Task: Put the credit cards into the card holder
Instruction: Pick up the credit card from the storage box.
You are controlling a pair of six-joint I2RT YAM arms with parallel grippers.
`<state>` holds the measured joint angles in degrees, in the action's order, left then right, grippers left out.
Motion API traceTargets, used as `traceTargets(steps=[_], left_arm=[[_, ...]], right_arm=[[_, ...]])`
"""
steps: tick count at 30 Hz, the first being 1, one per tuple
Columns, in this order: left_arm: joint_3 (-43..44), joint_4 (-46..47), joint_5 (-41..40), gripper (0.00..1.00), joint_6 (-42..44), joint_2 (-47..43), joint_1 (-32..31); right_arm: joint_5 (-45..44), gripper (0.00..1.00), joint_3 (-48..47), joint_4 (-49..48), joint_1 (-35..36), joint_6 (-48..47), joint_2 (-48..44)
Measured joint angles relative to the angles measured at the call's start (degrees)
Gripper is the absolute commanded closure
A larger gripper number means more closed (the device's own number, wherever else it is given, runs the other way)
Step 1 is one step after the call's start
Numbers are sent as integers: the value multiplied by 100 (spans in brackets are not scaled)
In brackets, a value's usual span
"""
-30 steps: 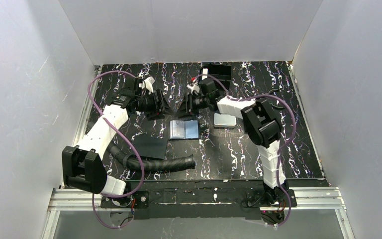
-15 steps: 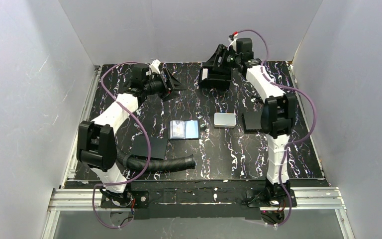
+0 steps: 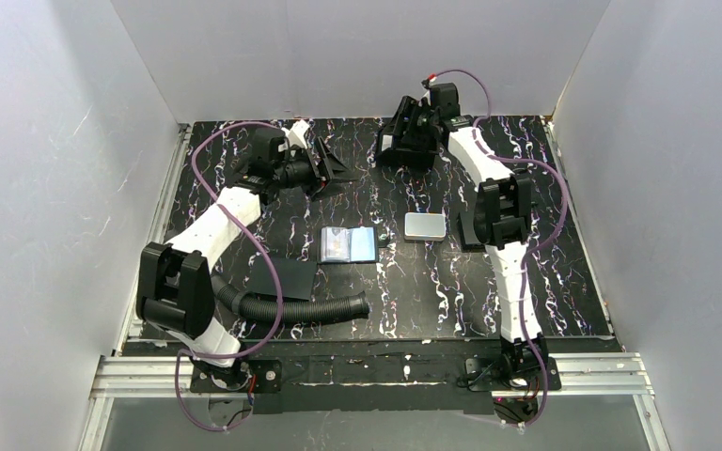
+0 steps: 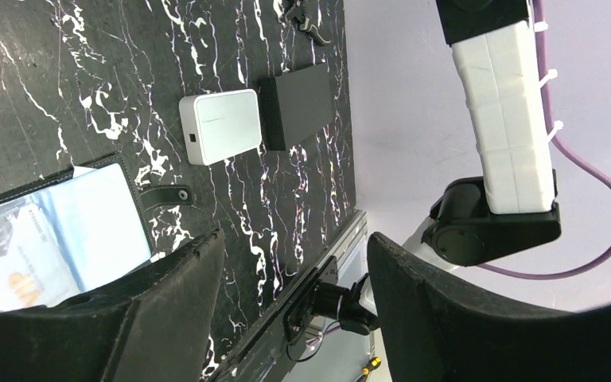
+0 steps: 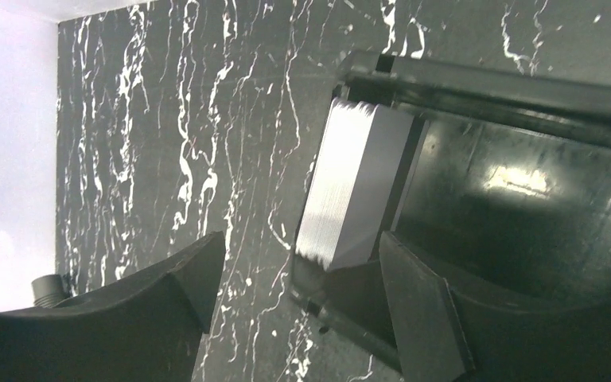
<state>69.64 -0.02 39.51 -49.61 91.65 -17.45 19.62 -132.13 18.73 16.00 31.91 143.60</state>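
The card holder (image 3: 349, 245) lies open and flat at the table's middle, with a pale whitish card (image 3: 337, 245) on its left half and a blue card (image 3: 364, 245) on its right. In the left wrist view the holder (image 4: 131, 187) shows its closing tab (image 4: 167, 193), the pale blue card (image 4: 99, 227) and the whitish card (image 4: 12, 259). My left gripper (image 3: 331, 167) is partly open and empty, raised at the back left, away from the holder. My right gripper (image 3: 395, 143) is open and empty at the back centre.
A silver-grey case (image 3: 425, 225) lies right of the holder. A black pad (image 3: 285, 276) and a corrugated hose (image 3: 301, 308) lie front left. Another black pad (image 4: 298, 105) sits behind the right arm. An open black box (image 5: 525, 183) with a ridged grey block (image 5: 358, 187) sits under my right gripper.
My right gripper has left the card holder and swung up and back to the table's far edge; my left has moved just a little up and back. The holder and its cards have stayed in place.
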Motion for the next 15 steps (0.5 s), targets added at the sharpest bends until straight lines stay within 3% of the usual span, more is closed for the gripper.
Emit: traceTargets(steps=[15], left_arm=[[-80,-159,18,35,53,-177,0]], right_arm=[[-252,28,-657,-241,9,13,644]])
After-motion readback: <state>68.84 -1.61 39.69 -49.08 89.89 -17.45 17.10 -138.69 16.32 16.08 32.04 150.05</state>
